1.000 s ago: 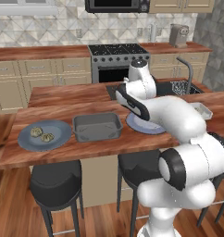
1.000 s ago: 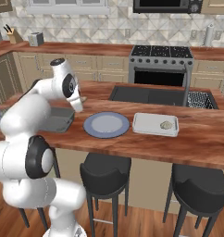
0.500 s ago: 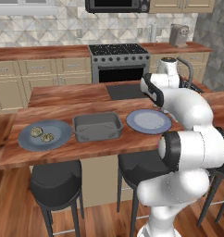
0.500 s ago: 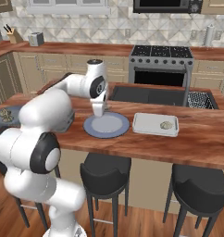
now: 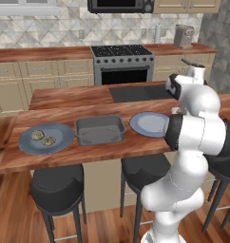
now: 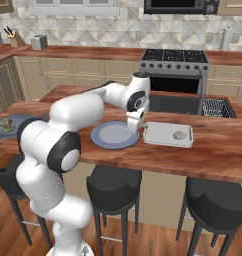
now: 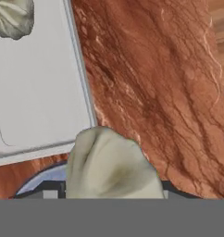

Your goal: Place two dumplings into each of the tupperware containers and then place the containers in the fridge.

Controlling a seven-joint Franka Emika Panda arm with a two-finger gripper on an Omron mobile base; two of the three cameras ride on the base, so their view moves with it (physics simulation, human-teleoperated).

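My gripper (image 6: 138,129) is shut on a dumpling (image 7: 111,166), a pale mottled lump at the bottom of the hand view that hides the fingertips. It hangs low over the wooden counter between the blue plate (image 6: 113,135) and the left end of a tupperware container (image 6: 165,135). One dumpling (image 6: 179,135) lies inside that shallow pale tray (image 7: 35,92), seen at the hand view's top left as a dumpling (image 7: 12,18). Two more dumplings (image 5: 43,137) rest on a plate at the counter's far left. The fridge is out of view.
A deep dark grey pan (image 5: 100,130) sits between the two round plates. Behind the tray are a sink and a wire dish rack (image 6: 215,107). The steel oven (image 5: 124,71) stands at the back wall. Black stools (image 6: 113,185) line the counter's near side.
The arm has swung to the right, from beside the dark pan across the blue plate to the tupperware's left edge. The dumplings on the far plate have not moved.
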